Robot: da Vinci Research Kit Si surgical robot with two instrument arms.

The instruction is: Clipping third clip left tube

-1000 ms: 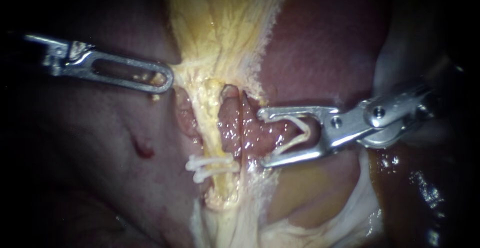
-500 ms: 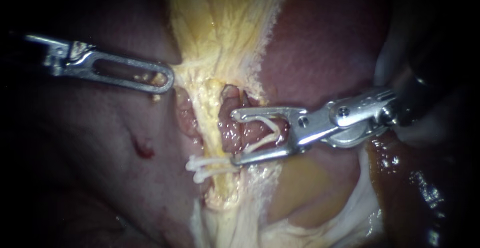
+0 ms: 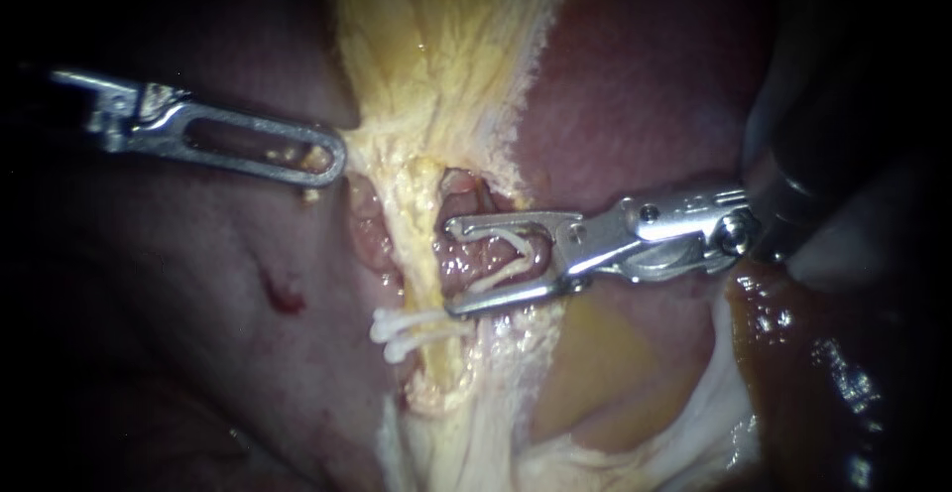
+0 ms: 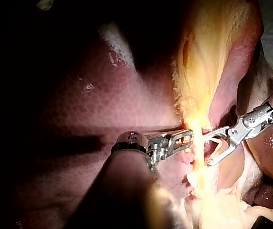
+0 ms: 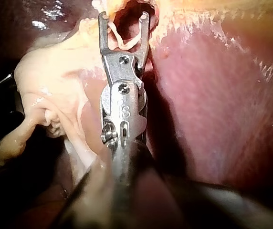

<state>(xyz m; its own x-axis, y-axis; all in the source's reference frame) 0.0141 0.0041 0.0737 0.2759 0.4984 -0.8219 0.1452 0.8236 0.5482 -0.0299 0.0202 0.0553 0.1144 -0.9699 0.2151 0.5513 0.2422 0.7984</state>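
left instrument (image 3: 330, 160) | slotted pincer is clamped on fibrous yellow tissue (image 3: 416, 105) | right instrument (image 3: 451, 266) | white V-shaped clip (image 3: 518, 246) is held in spread forked pincer, around glistening pink tissue (image 3: 461, 259)

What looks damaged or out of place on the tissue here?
A small dark-red nick marks the pale pink liver surface, left of the two white clips on the yellowish tube; it looks like a bleeding scratch. Nothing else stands out.

The dark red liver (image 3: 635, 85) carries everything. Down the liver's middle lies a band of yellow tissue (image 3: 436, 65). Low on the liver, a tube (image 3: 426, 274) in that band wears two white clips (image 3: 397, 331). A red spot (image 3: 285, 299) marks the liver's left.
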